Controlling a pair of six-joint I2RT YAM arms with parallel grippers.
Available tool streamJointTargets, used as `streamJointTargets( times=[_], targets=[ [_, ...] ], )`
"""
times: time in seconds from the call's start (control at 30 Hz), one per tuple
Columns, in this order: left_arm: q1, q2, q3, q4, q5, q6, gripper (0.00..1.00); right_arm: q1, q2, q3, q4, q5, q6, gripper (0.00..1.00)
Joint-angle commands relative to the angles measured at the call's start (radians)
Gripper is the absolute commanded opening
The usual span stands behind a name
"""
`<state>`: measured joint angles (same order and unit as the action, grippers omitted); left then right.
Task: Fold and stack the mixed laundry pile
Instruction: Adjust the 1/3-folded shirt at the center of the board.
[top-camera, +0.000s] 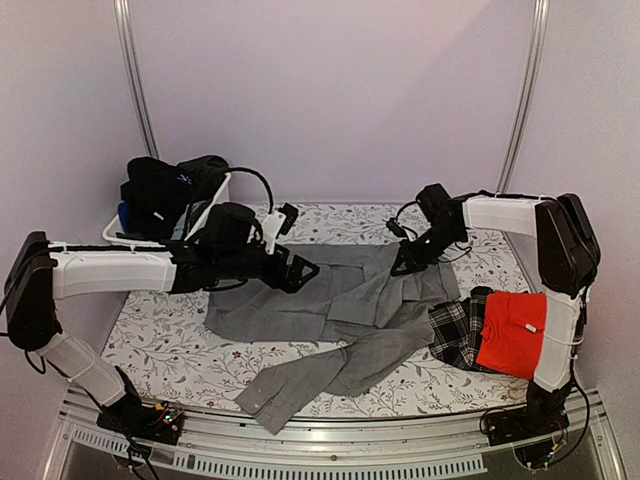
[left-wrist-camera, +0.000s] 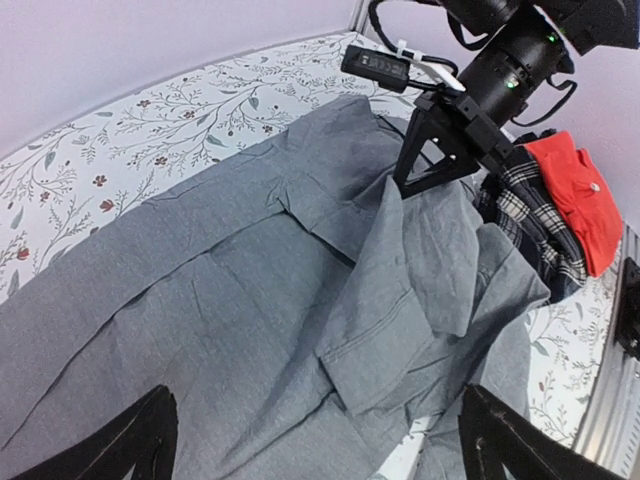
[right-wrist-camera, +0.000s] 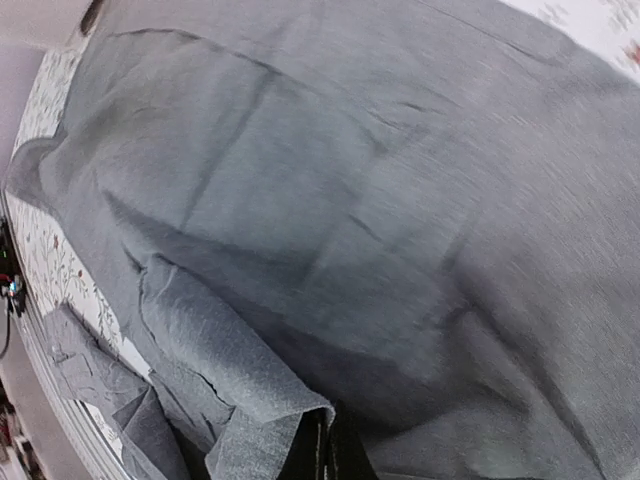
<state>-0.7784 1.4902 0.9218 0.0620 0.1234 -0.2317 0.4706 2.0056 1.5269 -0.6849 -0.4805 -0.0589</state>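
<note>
Folding stage: grey shirt (top-camera: 340, 310) lies crumpled across the middle of the table (top-camera: 160, 345), one sleeve trailing toward the near edge; fold judged barely begun.
Right gripper (left-wrist-camera: 398, 182): jaws closed, pinching a raised ridge of the grey shirt near its far right side.
Left gripper (top-camera: 303, 271): jaws spread wide, holding nothing, poised above the shirt's far left part.
Stacked items: red shirt (top-camera: 512, 333) on plaid cloth (top-camera: 458, 332), just right of the grey shirt, grey cloth touching the plaid.
Awaiting: black garment (top-camera: 165, 190) in white tub (top-camera: 218, 196), far left.
Risk: the narrow pinch may slip free or gather two layers, skewing the fold.
Risk: a rightward pull may drag cloth into the stack and disturb it.
</note>
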Motion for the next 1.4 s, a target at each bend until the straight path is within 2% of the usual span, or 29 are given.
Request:
streamJointTargets(
  times=[0.0,0.1,0.27,0.43,0.7,0.9,1.1,1.17,1.27,1.3,1.37],
  targets=[
    [-0.046,0.082,0.076,-0.021,-0.087,0.098,0.98,-0.086,0.000,-0.132,0.049,-0.105,0.198,0.00],
    [-0.096,0.159,0.120,-0.019,-0.098,0.173,1.00,-0.102,0.009,-0.194,0.105,-0.151,0.252,0.00],
    [-0.144,0.241,0.131,0.024,-0.096,0.352,1.00,-0.103,0.079,-0.191,0.125,-0.166,0.288,0.00],
    [-0.146,0.299,0.121,0.056,-0.029,0.558,0.94,-0.104,0.098,-0.191,0.135,-0.154,0.297,0.00],
    [-0.164,0.424,0.148,0.174,-0.143,0.802,0.90,-0.105,0.118,-0.179,0.127,-0.176,0.280,0.00],
    [-0.178,0.510,0.180,0.272,-0.249,0.858,0.87,-0.105,0.122,-0.183,0.114,-0.188,0.262,0.00],
    [-0.201,0.576,0.244,0.328,-0.309,0.862,0.79,-0.106,0.124,-0.177,0.090,-0.199,0.234,0.00],
    [-0.205,0.578,0.256,0.330,-0.301,0.859,0.73,-0.107,0.120,-0.177,0.086,-0.204,0.225,0.00],
    [-0.207,0.564,0.262,0.340,-0.300,0.856,0.57,-0.108,0.113,-0.175,0.080,-0.207,0.217,0.00],
    [-0.207,0.555,0.264,0.337,-0.288,0.855,0.49,-0.109,0.110,-0.174,0.078,-0.214,0.216,0.00],
    [-0.208,0.538,0.279,0.309,-0.262,0.849,0.22,-0.109,0.102,-0.172,0.074,-0.229,0.213,0.00]
  ],
)
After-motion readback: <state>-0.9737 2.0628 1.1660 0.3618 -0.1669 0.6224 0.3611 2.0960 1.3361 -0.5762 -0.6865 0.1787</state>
